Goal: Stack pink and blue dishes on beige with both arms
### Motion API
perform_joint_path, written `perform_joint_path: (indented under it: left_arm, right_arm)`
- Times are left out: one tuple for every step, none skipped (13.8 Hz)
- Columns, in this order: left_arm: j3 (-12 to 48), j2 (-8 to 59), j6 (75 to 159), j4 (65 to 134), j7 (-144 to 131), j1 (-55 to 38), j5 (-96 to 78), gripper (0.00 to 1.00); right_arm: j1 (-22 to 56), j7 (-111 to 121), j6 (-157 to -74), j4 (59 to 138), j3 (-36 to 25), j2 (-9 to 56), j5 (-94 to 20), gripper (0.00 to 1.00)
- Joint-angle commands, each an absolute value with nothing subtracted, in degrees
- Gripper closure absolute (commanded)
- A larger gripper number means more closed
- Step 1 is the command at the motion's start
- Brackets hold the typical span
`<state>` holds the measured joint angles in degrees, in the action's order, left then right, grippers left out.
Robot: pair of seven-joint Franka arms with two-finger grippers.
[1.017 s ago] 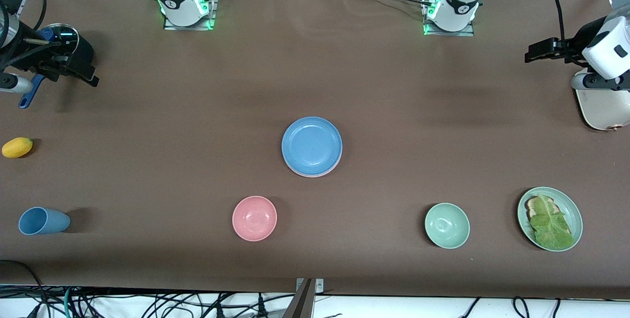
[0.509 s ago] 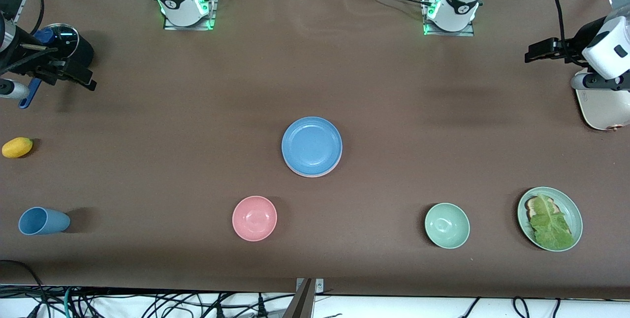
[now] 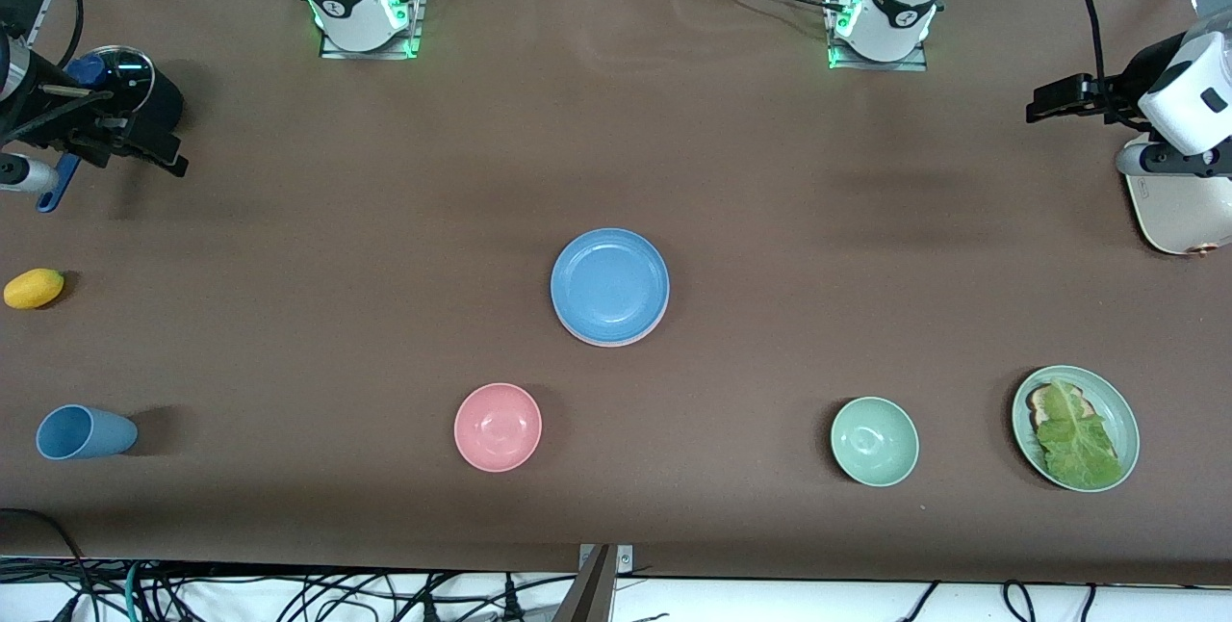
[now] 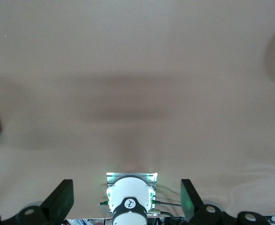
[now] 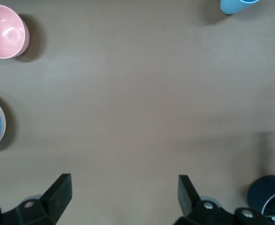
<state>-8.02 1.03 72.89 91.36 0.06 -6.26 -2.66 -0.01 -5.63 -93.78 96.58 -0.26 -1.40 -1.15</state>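
Even, bright light falls from overhead onto the brown table (image 3: pixel 385 218), which shows no glare. Shadows are soft: a thin dark rim hugs the blue plate (image 3: pixel 609 284), and the pink bowl (image 3: pixel 498 427) and blue cup (image 3: pixel 82 432) cast short, blurred ones. Broad, faint arm shadows smear across the cloth in both wrist views. Green lamps glow at the arm bases (image 3: pixel 366 20). Focus is sharp throughout the front view.

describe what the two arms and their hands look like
Both arms are white with dark grey joint caps, black cables and green lights at their bases. The left hand and the right hand are black, each with two flat, wedge-shaped fingers, standing apart.
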Motion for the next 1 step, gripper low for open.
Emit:
perform_joint_path:
  left_arm:
    - [-7.9, 0.7, 72.9, 90.7, 0.5, -6.5, -1.6, 0.00]
  right_arm:
    - [-0.3, -4.0, -92.5, 95.5, -0.1, -1.4, -0.3, 0.00]
